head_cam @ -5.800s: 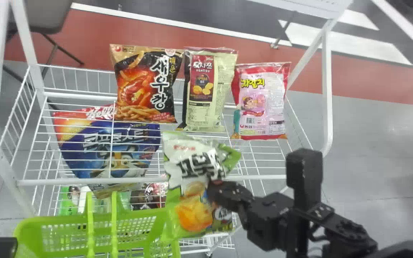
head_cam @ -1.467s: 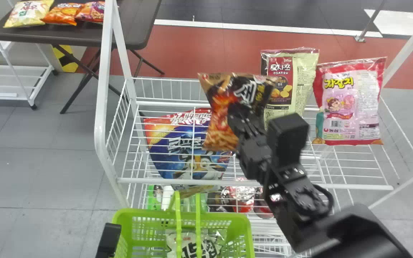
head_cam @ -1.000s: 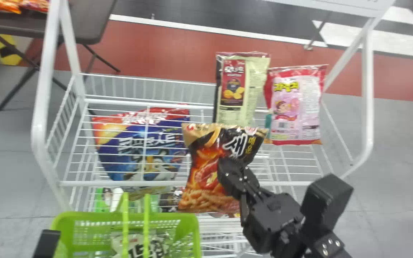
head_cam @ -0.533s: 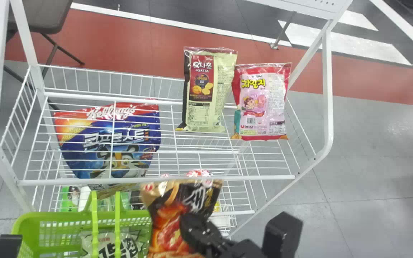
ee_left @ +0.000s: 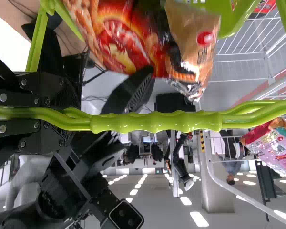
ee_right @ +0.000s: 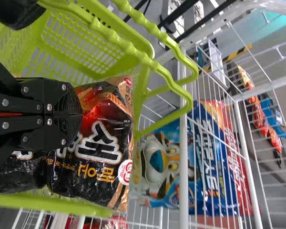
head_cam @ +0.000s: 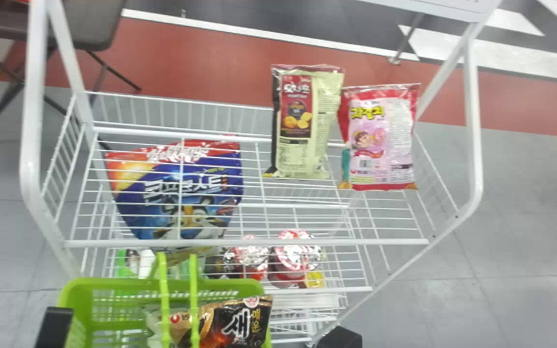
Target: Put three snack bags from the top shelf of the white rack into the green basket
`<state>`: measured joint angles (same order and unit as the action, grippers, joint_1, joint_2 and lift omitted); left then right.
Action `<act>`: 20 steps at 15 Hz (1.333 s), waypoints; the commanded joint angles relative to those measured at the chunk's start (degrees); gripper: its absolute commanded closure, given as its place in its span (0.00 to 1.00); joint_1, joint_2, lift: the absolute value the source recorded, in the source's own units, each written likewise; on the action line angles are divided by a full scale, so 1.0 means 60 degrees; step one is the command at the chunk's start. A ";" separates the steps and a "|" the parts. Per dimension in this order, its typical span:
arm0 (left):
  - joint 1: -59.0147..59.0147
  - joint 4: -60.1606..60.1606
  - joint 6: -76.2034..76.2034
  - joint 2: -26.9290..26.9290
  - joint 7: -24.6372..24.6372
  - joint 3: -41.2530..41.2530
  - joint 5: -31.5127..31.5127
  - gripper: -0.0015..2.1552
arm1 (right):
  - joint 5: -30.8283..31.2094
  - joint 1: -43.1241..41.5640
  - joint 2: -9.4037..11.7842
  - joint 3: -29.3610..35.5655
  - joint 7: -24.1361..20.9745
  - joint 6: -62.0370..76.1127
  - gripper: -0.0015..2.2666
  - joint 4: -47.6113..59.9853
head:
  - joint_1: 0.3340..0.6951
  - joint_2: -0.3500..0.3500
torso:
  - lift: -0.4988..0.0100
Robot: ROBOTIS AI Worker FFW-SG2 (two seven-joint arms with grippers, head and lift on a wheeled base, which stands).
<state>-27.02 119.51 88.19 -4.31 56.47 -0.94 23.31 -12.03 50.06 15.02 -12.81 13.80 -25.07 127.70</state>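
Note:
In the head view, my left gripper (head_cam: 53, 328) is at the bottom left beside the green basket (head_cam: 162, 284), and part of my right arm's gripper (head_cam: 339, 338) shows at the bottom edge. The left wrist view has my left gripper (ee_left: 74, 117) shut on the basket handle (ee_left: 155, 122). Right gripper (ee_right: 80, 114) fingers pinch the black-and-orange snack bag (ee_right: 97, 143), which lies tilted at the basket's right part. A white snack bag (head_cam: 153, 314) lies partly hidden beneath it. On the top shelf stand a cream bag (head_cam: 302, 121) and a pink bag (head_cam: 382, 140).
The white rack (head_cam: 244, 243) stands beyond the basket. A blue cereal bag (head_cam: 177, 193) shows behind the wires at its left. Round red-lidded packs (head_cam: 295, 256) sit on a lower shelf. A dark table (head_cam: 80, 24) is at the back left.
The white bag went into the basket earlier. My right gripper took the black-and-orange bag off the top shelf, brought it nearer and lowered it into the basket. The head view has also shifted.

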 commanded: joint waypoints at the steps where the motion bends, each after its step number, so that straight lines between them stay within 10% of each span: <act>1: 0.0006 0.0004 0.0002 0.0000 -0.0051 0.0113 -0.0003 1.00 | -0.0163 -0.0521 -0.0013 -0.0341 0.0015 0.0053 0.90 -0.0454 | 1.00 0.22 | 0.98; 5: -0.0008 -0.0011 0.0002 0.0000 -0.0095 0.0230 -0.0091 1.00 | -0.0558 -0.1239 0.0002 -0.0780 0.0528 0.0082 0.89 -0.1230 | 1.00 0.35 | 0.98; 7: 0.0006 -0.0011 0.0002 0.0000 -0.0095 0.0347 -0.0164 1.00 | -0.0529 -0.1341 0.0016 -0.0751 0.0835 -0.0005 0.53 -0.1347 | 1.00 0.40 | 0.98; 8: 0.0006 -0.0011 0.0002 0.0000 -0.0154 0.0391 -0.0164 1.00 | -0.0500 -0.1371 0.0046 -0.0692 0.0952 -0.0064 0.07 -0.1347 | 1.00 0.42 | 0.98; 9: 0.0006 -0.0011 0.0002 0.0000 -0.0169 0.0406 -0.0164 1.00 | -0.0514 -0.1400 0.0060 -0.0590 0.1363 -0.0064 0.00 -0.1391 | 1.00 0.42 | 0.98; 20: 0.0065 -0.0026 0.0002 0.0000 -0.0271 0.0596 -0.0208 1.00 | 0.0409 -0.1004 -0.0291 0.1154 0.2798 -0.1236 0.03 -0.0615 | 1.00 0.15 | 0.98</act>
<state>-26.66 119.37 88.18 -4.28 54.74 2.56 22.11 -11.23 43.35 14.17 -7.64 30.70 -33.52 123.14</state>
